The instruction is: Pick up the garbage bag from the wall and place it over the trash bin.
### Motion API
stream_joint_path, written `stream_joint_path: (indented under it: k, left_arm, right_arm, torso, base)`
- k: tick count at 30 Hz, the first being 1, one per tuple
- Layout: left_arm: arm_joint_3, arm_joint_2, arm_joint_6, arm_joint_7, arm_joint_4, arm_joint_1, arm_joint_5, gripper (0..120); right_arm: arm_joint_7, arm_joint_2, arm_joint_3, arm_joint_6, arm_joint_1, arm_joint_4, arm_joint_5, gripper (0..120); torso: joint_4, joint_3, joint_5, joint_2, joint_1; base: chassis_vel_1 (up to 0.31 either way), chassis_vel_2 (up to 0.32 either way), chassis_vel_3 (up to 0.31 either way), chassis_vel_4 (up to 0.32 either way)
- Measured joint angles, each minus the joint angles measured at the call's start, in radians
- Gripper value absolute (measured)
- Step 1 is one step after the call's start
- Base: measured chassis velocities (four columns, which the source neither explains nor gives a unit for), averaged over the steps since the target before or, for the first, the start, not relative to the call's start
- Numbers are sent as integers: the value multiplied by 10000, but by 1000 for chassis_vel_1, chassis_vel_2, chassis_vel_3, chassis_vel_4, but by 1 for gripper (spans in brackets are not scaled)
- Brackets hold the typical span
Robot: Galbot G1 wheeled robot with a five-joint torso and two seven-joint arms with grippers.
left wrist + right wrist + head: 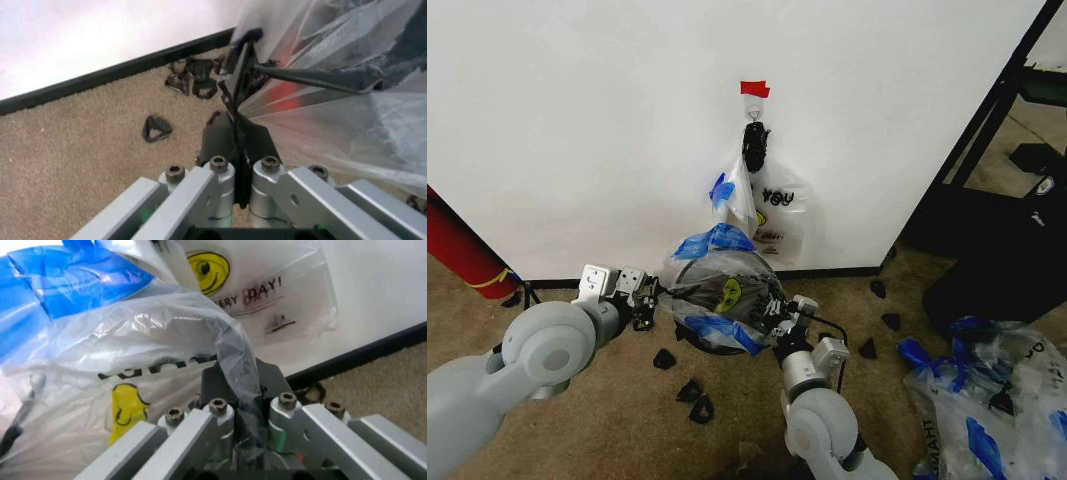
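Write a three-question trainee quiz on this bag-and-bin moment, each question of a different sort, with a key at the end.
1. True or false: the garbage bag is held by both the left hand and the right hand.
2. Multiple choice: where is the trash bin? A) on a shelf; B) on the carpet under the stretched bag, before the wall; C) beside the red cylinder.
3. Fill in the missing word: the bag with "YOU" lettering hangs from a hook below a piece of ____ tape.

Key: 1 true, each hand is shut on an edge of the bag; 2 B; 3 red.
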Motion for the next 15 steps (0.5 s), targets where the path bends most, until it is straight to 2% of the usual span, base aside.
stream_joint_path:
  k: [8, 15]
  left_arm:
    - [-9, 140, 0, 489, 93, 349, 417, 0]
    - [107, -47, 0, 1094, 462, 646, 1019, 0]
  right_arm:
    - [-33, -157, 290, -104, 16, 104, 1110, 0]
    - [-28, -240, 427, -310, 52, 291, 2009, 0]
  torso:
    - [0, 0, 1, 0, 0]
    - [-1, 0, 1, 0, 2]
  base:
    - [0, 0, 0, 0]
    - [0, 0, 0, 0]
